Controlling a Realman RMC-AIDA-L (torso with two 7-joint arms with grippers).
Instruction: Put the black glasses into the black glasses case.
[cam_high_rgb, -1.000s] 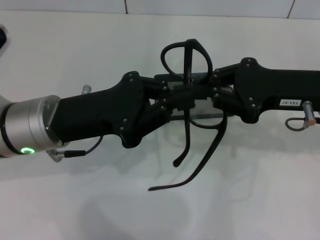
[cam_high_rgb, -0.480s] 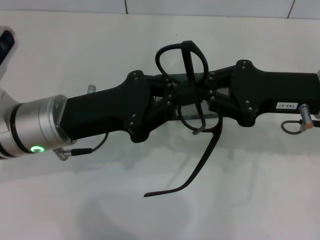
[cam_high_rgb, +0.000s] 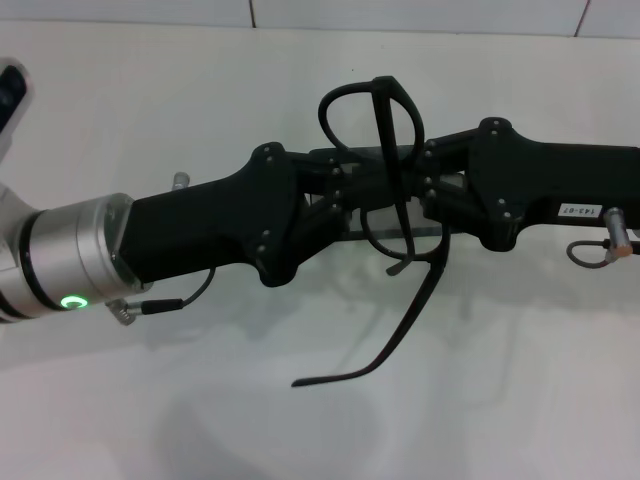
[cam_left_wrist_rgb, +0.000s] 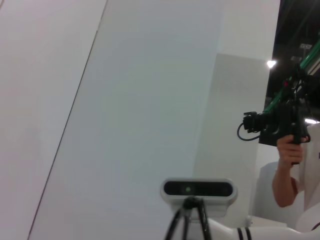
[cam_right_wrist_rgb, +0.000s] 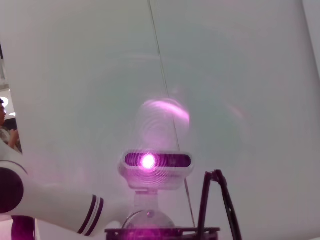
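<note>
Head view: the black glasses (cam_high_rgb: 385, 190) are up off the white table (cam_high_rgb: 500, 400), held between the two arms where their tips meet at the middle of the scene. The frame front stands on edge, one temple arm folded in, the other hanging open toward the near side. The black glasses case is in sight behind the grippers, and the placing is, as I judge it, wholly left to do. The left gripper (cam_high_rgb: 345, 190) reaches in from the left and the right gripper (cam_high_rgb: 430, 185) from the right; both touch the frame, and both are clamped on it.

Left wrist view: a wall, the other arm's camera, a person at the right and, at the lower edge, thin black parts of the glasses; no fingers.

Right wrist view: a lit camera (cam_right_wrist_rgb: 156, 162) and, at the lower edge, a thin black part of the glasses.
</note>
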